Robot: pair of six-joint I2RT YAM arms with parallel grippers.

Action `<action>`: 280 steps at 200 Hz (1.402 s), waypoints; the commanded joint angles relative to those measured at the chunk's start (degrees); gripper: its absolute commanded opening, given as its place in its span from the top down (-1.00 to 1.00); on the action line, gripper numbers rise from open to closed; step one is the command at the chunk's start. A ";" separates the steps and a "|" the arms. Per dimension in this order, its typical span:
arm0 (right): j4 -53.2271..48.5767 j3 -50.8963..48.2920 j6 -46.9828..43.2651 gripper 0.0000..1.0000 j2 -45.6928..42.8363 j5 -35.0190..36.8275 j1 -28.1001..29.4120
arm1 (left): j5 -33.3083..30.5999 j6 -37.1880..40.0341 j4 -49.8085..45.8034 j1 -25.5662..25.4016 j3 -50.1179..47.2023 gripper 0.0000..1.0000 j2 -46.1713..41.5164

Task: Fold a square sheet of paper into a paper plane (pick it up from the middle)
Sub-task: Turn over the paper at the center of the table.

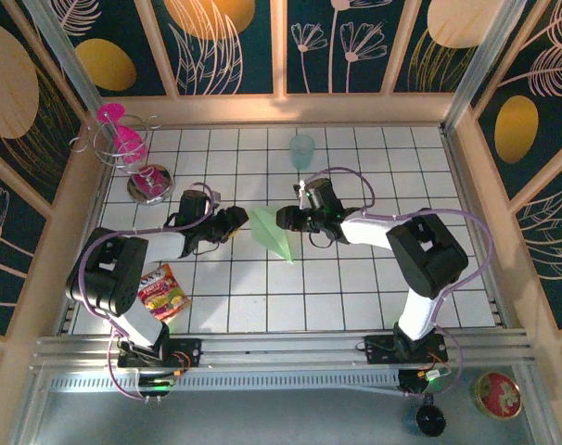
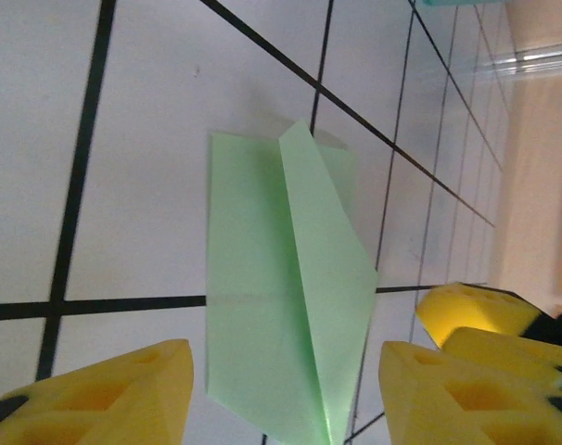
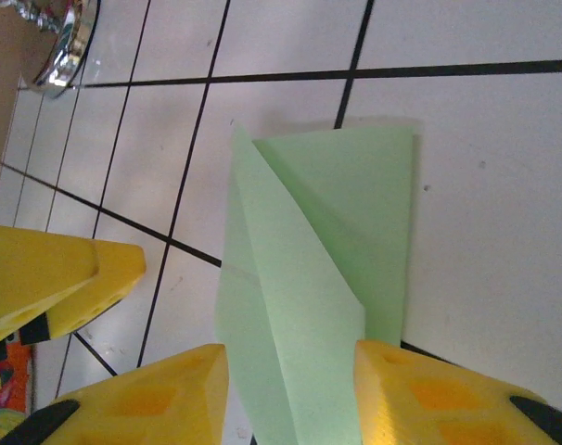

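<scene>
The paper plane (image 1: 274,234) is seen lying mid-table on the tiles, flanked closely by the left gripper (image 1: 235,222) and the right gripper (image 1: 284,219). Both are held parted, with nothing gripped. A teal cup (image 1: 302,150) is set farther back, a metal bowl (image 1: 151,184) far left and a snack packet (image 1: 163,292) near left.

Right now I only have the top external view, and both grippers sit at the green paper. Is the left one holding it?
Observer: No. In the left wrist view the left gripper has its jaws apart, and the paper plane lies on the tiles below the gap, unpinched.
Operator: And the right one?
Observer: The right gripper is open too; the plane shows between its yellow fingers, not clamped.
Operator: Is the plane lying flat?
Observer: Not fully. Along the centre crease one flap seems slightly lifted, casting a shadow on the wing beneath.
</scene>
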 commanded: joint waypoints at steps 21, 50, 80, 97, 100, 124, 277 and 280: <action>-1.33 2.75 -2.86 0.20 3.90 -1.75 -0.71 | 2.60 -3.12 6.18 -0.43 -0.42 -0.12 0.46; -1.22 3.96 -3.23 0.28 5.86 -3.85 -0.85 | 2.13 -3.48 5.59 -0.41 -0.18 -0.12 0.79; 1.77 3.06 -2.61 0.45 5.34 -7.30 -0.83 | 2.61 -3.80 5.39 -0.39 -0.04 -0.12 1.33; 2.69 2.49 -2.30 0.60 4.93 -7.48 -0.81 | 2.62 -3.80 5.34 -0.40 0.03 -0.12 1.12; 2.67 2.48 -2.33 0.64 4.87 -7.44 -0.81 | 2.63 -3.72 5.30 -0.46 0.03 -0.12 1.08; 3.34 2.03 -2.30 0.87 4.13 -6.67 -0.84 | 3.31 -3.64 5.46 -0.47 -0.08 -0.11 0.58; 37.33 -8.29 20.96 1.00 -8.76 -20.48 -6.34 | 12.97 -12.45 32.42 -2.56 -2.52 -0.25 -5.82; 37.67 -8.38 21.38 1.00 -8.78 -20.67 -6.35 | 13.22 -12.68 33.31 -2.70 -2.56 -0.25 -5.59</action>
